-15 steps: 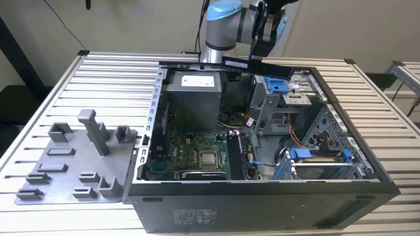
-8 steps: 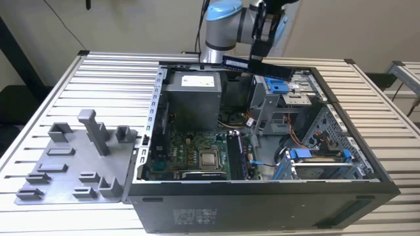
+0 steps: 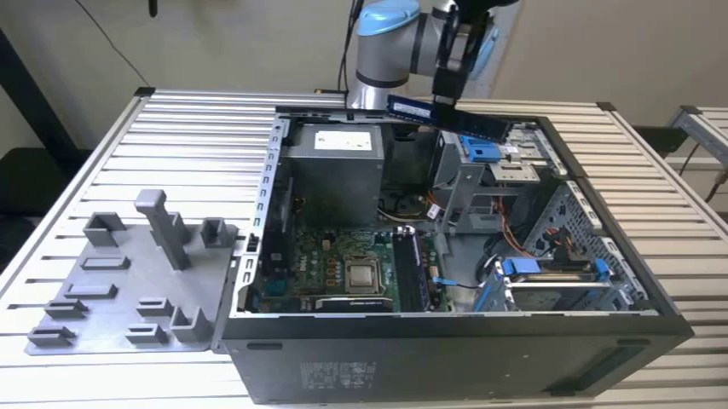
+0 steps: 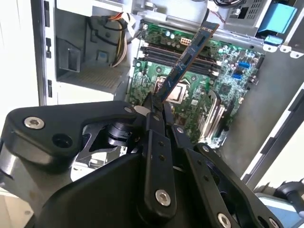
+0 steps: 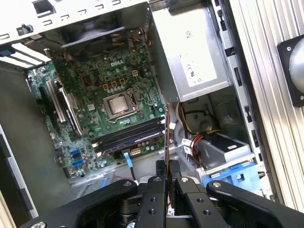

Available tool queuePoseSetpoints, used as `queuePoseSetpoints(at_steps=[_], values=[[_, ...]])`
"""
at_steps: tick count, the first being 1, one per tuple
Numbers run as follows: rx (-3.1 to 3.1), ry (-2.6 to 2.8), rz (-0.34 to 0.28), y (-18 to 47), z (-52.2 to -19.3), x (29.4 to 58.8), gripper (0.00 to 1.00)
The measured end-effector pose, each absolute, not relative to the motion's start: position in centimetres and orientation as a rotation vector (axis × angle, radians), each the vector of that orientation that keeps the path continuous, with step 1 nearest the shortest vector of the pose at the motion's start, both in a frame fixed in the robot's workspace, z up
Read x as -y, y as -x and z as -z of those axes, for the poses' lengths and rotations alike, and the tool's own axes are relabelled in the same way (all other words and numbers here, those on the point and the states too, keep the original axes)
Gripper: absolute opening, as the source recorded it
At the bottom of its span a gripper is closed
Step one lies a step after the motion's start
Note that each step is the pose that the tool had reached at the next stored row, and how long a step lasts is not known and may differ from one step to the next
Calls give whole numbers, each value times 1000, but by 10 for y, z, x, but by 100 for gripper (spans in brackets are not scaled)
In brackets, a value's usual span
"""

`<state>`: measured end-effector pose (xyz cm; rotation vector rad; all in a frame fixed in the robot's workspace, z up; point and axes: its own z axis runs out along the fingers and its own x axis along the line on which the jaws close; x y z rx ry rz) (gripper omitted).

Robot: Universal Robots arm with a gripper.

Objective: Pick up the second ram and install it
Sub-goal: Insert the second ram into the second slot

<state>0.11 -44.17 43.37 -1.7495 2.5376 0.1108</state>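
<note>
The second ram (image 3: pixel 455 117) is a long dark stick held in the air over the far side of the open computer case (image 3: pixel 455 341). My gripper (image 3: pixel 446 100) is shut on it. In the second wrist view the ram (image 4: pixel 187 59) sticks out from between the fingers (image 4: pixel 154 111), tilted over the motherboard. Seen edge-on in the first wrist view, the ram (image 5: pixel 167 137) rises from the gripper (image 5: pixel 168 176). The memory slots (image 5: pixel 128 136) lie beside the processor (image 5: pixel 118 104), well below the stick.
A grey power supply (image 3: pixel 336 166) fills the case's far corner. Blue drive brackets (image 3: pixel 546 268) and cables sit on the exterior view's right. A grey plastic fixture with upright posts (image 3: pixel 125 281) lies on the slatted table (image 3: pixel 193 145) at the exterior view's left.
</note>
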Motion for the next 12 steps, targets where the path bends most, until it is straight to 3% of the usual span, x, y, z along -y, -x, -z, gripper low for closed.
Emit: queuePoseSetpoints(at_steps=[12], values=[[-2654,1557,-104,-1,-433,442,14]])
